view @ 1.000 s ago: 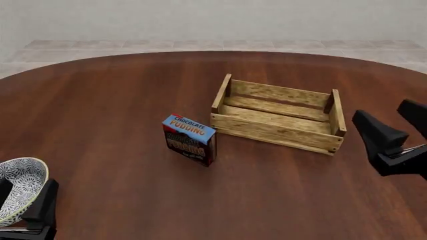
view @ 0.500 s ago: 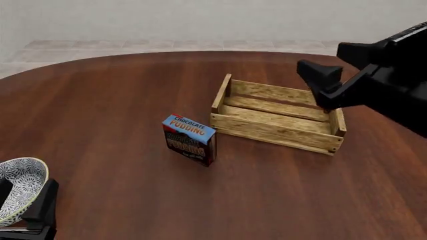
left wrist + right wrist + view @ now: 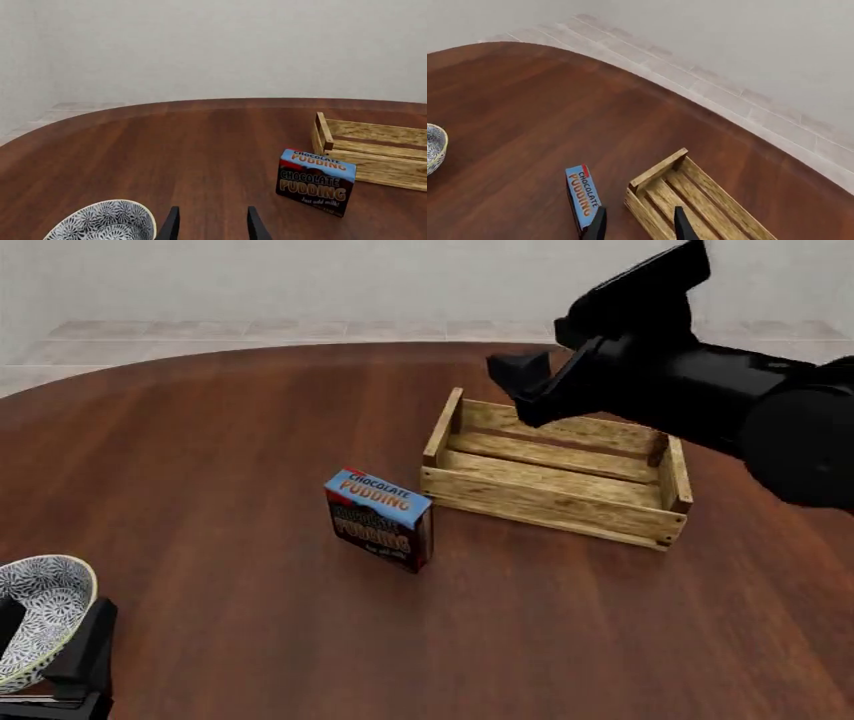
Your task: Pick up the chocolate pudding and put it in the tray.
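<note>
Above the crate [image 3: 554,470], the right gripper [image 3: 636,227] hangs open and should descend over its left wall, with the upright pudding carton [image 3: 379,519] off to the left.

One chocolate pudding [image 3: 379,519], one tray [image 3: 554,472], one patterned bowl [image 3: 38,628] and two tools, left [image 3: 211,226] and right [image 3: 638,224], over one table [image 3: 214,440].

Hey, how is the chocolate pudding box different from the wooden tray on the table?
The chocolate pudding is much smaller than the tray. The pudding is a closed printed carton, blue on top and dark brown in front, while the tray is an open crate of bare light wooden slats. The pudding stands upright on a narrow face; the tray lies low and long, with nothing in it. Both rest on the table, side by side but apart.
</note>
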Available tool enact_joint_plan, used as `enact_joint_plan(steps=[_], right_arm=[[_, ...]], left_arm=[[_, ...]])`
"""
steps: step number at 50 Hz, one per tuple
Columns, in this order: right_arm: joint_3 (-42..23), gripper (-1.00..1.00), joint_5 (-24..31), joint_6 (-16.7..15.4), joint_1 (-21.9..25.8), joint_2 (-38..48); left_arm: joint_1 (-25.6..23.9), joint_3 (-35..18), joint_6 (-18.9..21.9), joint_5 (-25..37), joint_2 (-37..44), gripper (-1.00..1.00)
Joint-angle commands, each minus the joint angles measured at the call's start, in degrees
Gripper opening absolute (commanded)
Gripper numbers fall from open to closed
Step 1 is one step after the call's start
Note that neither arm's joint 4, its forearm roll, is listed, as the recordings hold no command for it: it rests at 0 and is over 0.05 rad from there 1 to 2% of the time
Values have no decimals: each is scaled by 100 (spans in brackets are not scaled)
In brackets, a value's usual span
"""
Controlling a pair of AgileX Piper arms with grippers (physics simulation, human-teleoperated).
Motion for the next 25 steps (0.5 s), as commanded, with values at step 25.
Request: enact_joint_plan(steps=[25], right_arm=[[-902, 100, 578, -306, 833, 1116]], left_arm=[[0, 0, 0, 0, 0, 100]])
